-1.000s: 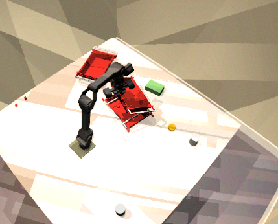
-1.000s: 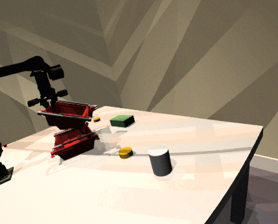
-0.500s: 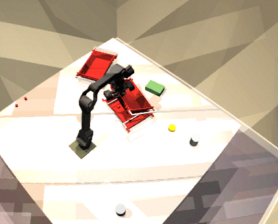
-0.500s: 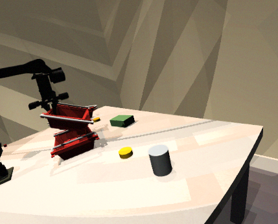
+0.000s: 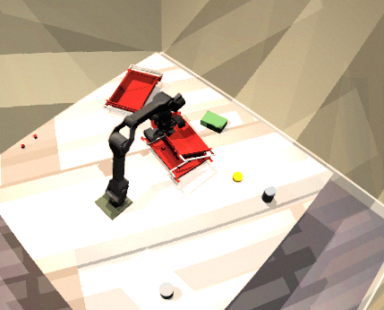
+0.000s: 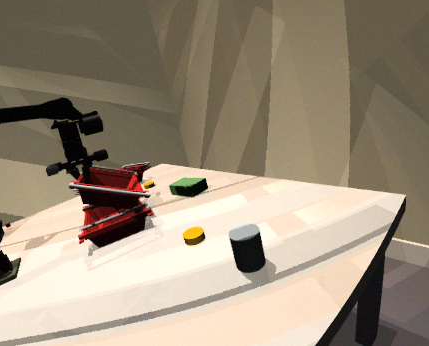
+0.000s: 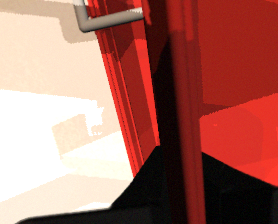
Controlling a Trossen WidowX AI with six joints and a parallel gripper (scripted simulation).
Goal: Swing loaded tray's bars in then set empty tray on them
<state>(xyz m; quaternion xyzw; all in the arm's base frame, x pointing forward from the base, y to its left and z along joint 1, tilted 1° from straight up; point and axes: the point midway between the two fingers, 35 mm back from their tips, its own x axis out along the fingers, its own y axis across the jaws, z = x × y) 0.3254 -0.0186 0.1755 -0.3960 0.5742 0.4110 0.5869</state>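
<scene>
My gripper (image 5: 164, 128) (image 6: 83, 168) (image 7: 170, 152) is shut on the near wall of a red empty tray (image 5: 186, 141) (image 6: 108, 183) (image 7: 225, 60). It holds that tray directly above the loaded red tray (image 5: 183, 168) (image 6: 115, 228). The held tray looks a little tilted in the top view. A grey wire bar (image 6: 115, 215) (image 5: 195, 159) lies across the loaded tray's top under the held tray. I cannot tell whether the held tray touches the bars. The held tray's own bar (image 6: 108, 190) (image 7: 107, 19) sticks out at its end. The load is mostly hidden.
A third red tray (image 5: 132, 90) (image 6: 135, 166) lies further back. A green block (image 5: 214, 120) (image 6: 188, 186), a yellow disc (image 5: 237, 176) (image 6: 193, 235) and a dark cylinder (image 5: 268, 193) (image 6: 247, 247) stand to the right. Another cylinder (image 5: 166, 289) stands near the front edge.
</scene>
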